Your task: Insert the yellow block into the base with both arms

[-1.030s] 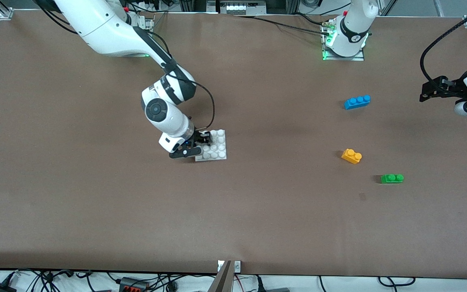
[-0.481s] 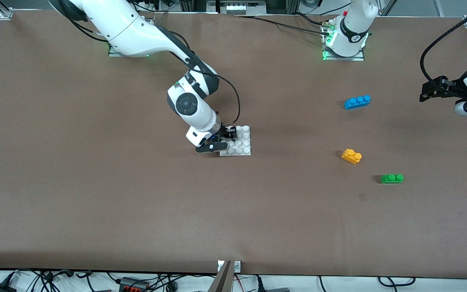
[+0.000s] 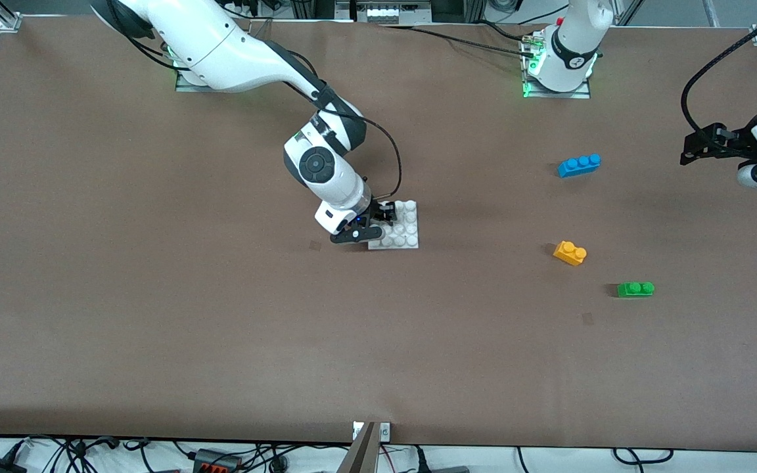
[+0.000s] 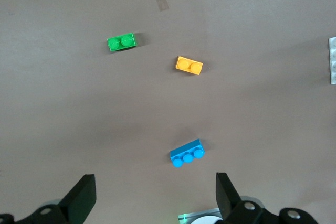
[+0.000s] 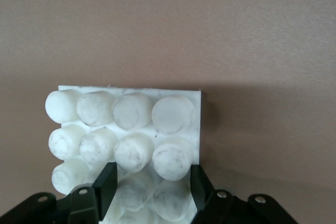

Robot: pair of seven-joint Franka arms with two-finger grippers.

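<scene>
Brown tabletop (image 3: 155,315) under both arms. Right gripper (image 3: 384,218) closed on the base (image 3: 405,226), fingers (image 5: 107,184) pinching its edge studs; dragged with the plate toward the left arm's end since a second ago, so closer now to the bricks. Yellow block (image 3: 570,253) unmoved, well apart from the base, between blue brick (image 3: 579,165) and green brick (image 3: 635,289), nearer the front camera than the blue. Left gripper (image 4: 152,195) wide open, empty, waiting high over the blue brick's area; block pickup probably next
</scene>
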